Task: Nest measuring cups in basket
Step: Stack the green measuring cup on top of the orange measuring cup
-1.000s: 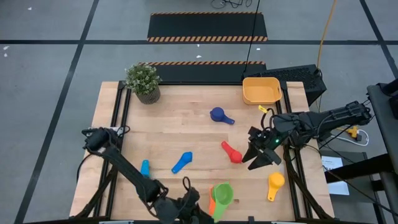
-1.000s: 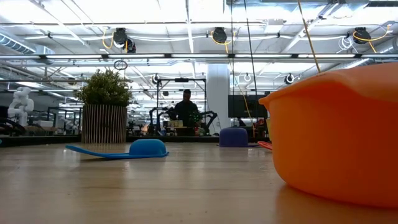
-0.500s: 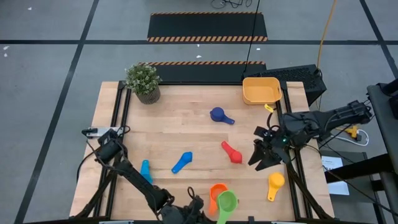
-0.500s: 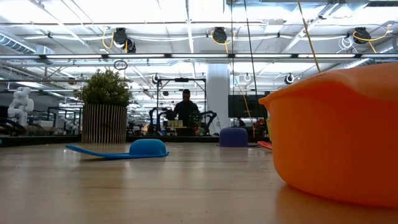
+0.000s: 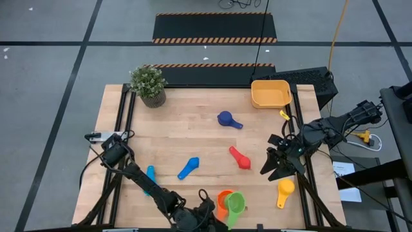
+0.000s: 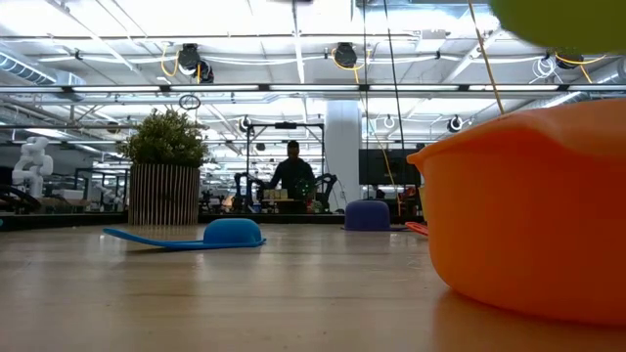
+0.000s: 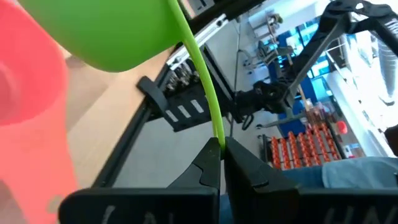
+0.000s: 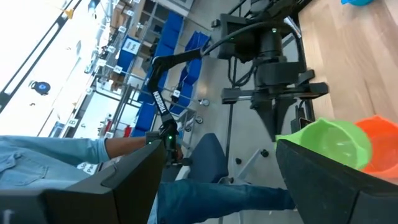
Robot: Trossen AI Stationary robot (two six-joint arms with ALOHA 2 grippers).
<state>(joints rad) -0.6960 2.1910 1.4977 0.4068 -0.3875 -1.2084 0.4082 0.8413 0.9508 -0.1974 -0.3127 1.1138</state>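
Note:
My left gripper [image 5: 215, 209] is at the table's near edge, shut on a green measuring cup [image 5: 235, 205]. The cup hangs just above an orange cup [image 5: 223, 198] that stands on the table, with a gap between them in the low view. My right gripper [image 5: 277, 164] hovers open at the right edge, above and beyond the yellow cup [image 5: 284, 189]. The red cup [image 5: 240, 158], blue cup [image 5: 188, 167], teal cup [image 5: 150, 175] and dark blue cup [image 5: 225, 119] lie scattered on the wood. The yellow-orange basket [image 5: 270, 94] stands at the far right. My left gripper pinches the green cup's flat handle [image 7: 216, 124] near its free end between its two fingers [image 7: 208, 163]. The handle shows edge-on. The fingers reach in nearly level from the table's near left, along the handle. The cup is lifted clear, bowl opening up, over the orange cup [image 6: 528, 215].
A potted plant [image 5: 148, 84] stands at the far left corner. A black panel stands behind the basket. The right wrist view shows a person's legs and a chair beyond the table. Bare wood lies in the table's middle.
My left gripper has come down with the green cup toward the orange cup. The green cup's underside now shows at the top of the low view. The orange cup has stayed in place. My right gripper, still open, has drifted a little toward the table's right edge.

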